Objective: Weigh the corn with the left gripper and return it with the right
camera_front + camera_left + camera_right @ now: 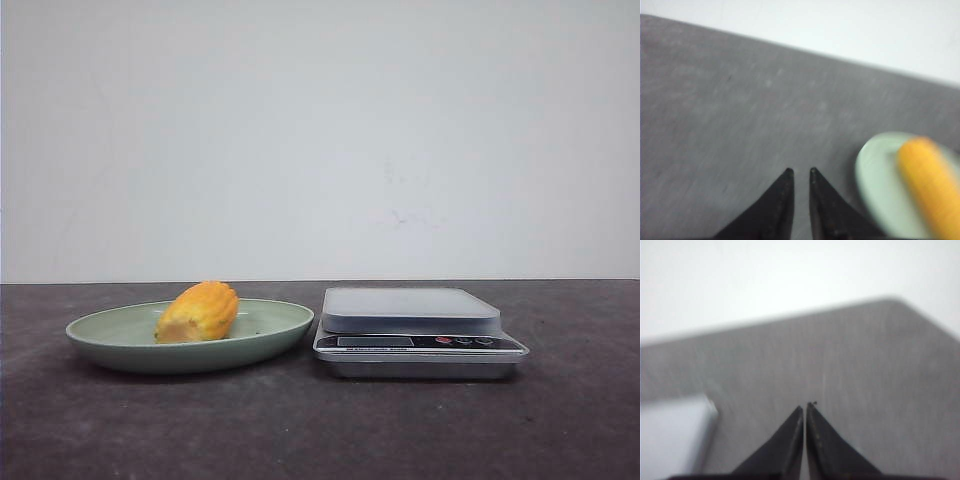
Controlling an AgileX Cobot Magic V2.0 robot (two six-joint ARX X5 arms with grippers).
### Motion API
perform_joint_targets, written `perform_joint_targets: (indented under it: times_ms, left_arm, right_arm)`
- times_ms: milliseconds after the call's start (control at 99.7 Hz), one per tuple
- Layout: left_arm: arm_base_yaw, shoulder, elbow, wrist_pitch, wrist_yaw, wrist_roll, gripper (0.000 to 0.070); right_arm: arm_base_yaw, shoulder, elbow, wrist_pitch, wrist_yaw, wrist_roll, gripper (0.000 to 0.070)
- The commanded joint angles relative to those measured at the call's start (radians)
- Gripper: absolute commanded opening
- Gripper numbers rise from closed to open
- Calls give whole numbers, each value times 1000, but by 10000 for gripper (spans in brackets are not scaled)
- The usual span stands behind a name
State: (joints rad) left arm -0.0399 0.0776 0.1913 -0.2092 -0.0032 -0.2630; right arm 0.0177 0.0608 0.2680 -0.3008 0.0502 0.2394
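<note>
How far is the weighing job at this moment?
Nothing looks done yet. The corn lies on the green plate, and the scale platform is bare. Nothing is in hand: the left gripper is slightly parted over the table, the right gripper shut. All steps remain: pick up, weigh, return.

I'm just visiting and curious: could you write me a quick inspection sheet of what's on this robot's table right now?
Surface: dark grey table, matte.
Job's things: corn lying in a green plate; scale beside it, platform bare.
Clutter: nothing seen.
Grippers: left gripper slightly parted, holding nothing; right gripper shut, holding nothing; both above the table.
Cables: nothing seen.
Surroundings: plain white wall.
</note>
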Motion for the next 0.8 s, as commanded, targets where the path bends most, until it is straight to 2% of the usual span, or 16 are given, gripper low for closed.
perform_joint_targets:
  times_ms: [0, 110, 150, 180, 191, 211, 231, 271, 311, 351, 431, 491, 652, 792]
  left_arm:
    - [-2, 43, 119, 31, 3, -44, 13]
    - [-2, 185, 305, 17, 5, -32, 13]
    - [-2, 241, 372, 6, 8, -24, 13]
    - [-2, 283, 418, -2, 20, -17, 24]
    - [-2, 296, 433, -5, 26, -14, 37]
    - [-2, 321, 462, -14, 36, -10, 80]
    - [-2, 345, 490, -26, 45, -11, 151]
    - [-2, 387, 543, -55, 68, -12, 336]
    - [-2, 426, 586, -74, 95, -11, 466]
    - [-2, 462, 622, -87, 123, -10, 502]
    - [-5, 534, 684, -96, 197, -11, 497]
    - [-19, 594, 732, -116, 218, -13, 497]
    - [-125, 785, 835, -165, 219, 0, 499]
    - [-244, 962, 864, -162, 160, 41, 499]
  right_arm:
    - [-1, 48, 111, -17, 4, 35, 3]
    - [0, 173, 287, -73, -9, 15, 7]
    - [0, 219, 347, -95, -18, 5, 41]
    - [0, 255, 394, -111, -29, 0, 147]
    - [0, 260, 401, -114, -30, 0, 167]
    - [0, 280, 426, -125, -33, -1, 258]
    - [0, 299, 450, -137, -35, -2, 358]
    - [0, 337, 501, -167, -53, -5, 556]
    - [0, 363, 536, -192, -64, -7, 618]
    - [0, 391, 571, -219, -78, -16, 621]
    - [0, 435, 624, -254, -99, -20, 621]
    - [2, 459, 649, -262, -135, -24, 621]
    - [15, 494, 674, -277, -166, -21, 621]
    - [18, 509, 677, -295, -189, -22, 621]
